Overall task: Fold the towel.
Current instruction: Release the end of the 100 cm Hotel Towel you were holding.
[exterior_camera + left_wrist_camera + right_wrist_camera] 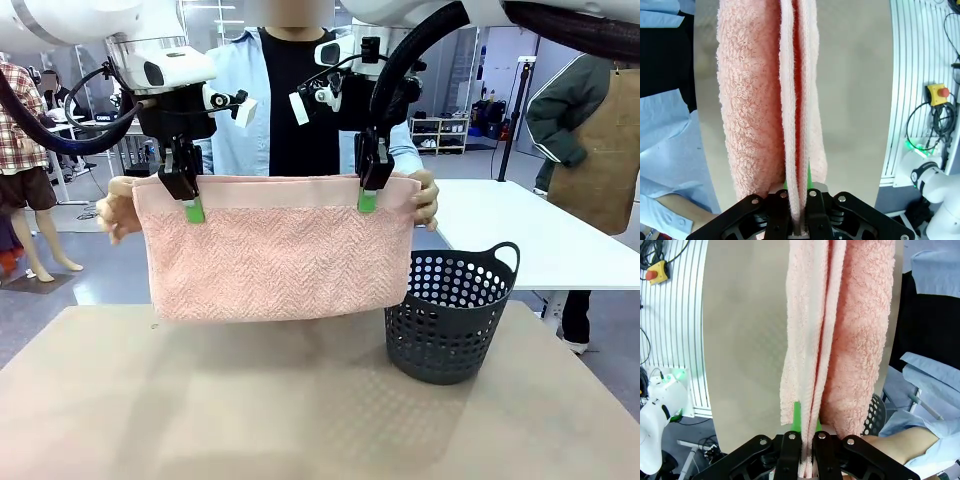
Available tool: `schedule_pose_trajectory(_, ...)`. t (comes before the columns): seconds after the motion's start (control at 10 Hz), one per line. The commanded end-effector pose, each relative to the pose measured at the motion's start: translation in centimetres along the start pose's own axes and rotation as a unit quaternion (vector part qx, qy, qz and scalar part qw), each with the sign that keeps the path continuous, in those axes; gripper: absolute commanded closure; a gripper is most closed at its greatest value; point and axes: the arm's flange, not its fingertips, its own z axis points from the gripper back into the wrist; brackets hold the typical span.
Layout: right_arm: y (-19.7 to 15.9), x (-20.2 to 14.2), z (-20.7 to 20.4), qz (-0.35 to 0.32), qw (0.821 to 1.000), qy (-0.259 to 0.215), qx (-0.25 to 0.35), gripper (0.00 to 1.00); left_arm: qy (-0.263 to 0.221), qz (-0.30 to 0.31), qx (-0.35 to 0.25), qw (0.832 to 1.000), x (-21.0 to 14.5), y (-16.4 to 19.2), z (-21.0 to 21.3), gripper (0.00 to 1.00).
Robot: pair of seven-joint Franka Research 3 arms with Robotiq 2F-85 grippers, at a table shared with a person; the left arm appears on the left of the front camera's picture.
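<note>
The pale salmon-pink towel (280, 255) hangs folded above the table, its plain border band along the top edge. My left gripper (190, 205) is shut on the top edge near the left corner, my right gripper (368, 198) shut on it near the right corner. The person's hands (118, 210) hold both outer corners behind the cloth. In the left wrist view the towel's layers (790, 100) run down between my fingers; the right wrist view shows the towel (835, 335) pinched the same way.
A dark grey perforated basket (450, 315) stands on the beige table (300, 410) at the right, just below the towel's right lower corner. The person stands at the far side. A white table (540, 235) lies behind to the right.
</note>
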Motion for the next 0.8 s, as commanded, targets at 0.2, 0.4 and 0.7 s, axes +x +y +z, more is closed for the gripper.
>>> schedule_pose_trajectory(0.2, 0.04, -0.03, 0.07, 0.000, 1.000, 0.000, -0.001, 1.00, -0.001, 0.001, 0.002, 1.000, -0.07, -0.04, 0.16, 1.00)
schedule_pose_trajectory(0.4, 0.04, -0.03, 0.07, 0.000, 1.000, 0.000, -0.001, 1.00, -0.001, 0.001, 0.002, 1.000, -0.07, -0.04, 0.16, 1.00)
schedule_pose_trajectory(0.7, 0.04, -0.03, 0.07, 0.000, 1.000, 0.000, -0.001, 1.00, -0.001, 0.001, 0.002, 1.000, -0.07, -0.04, 0.16, 1.00)
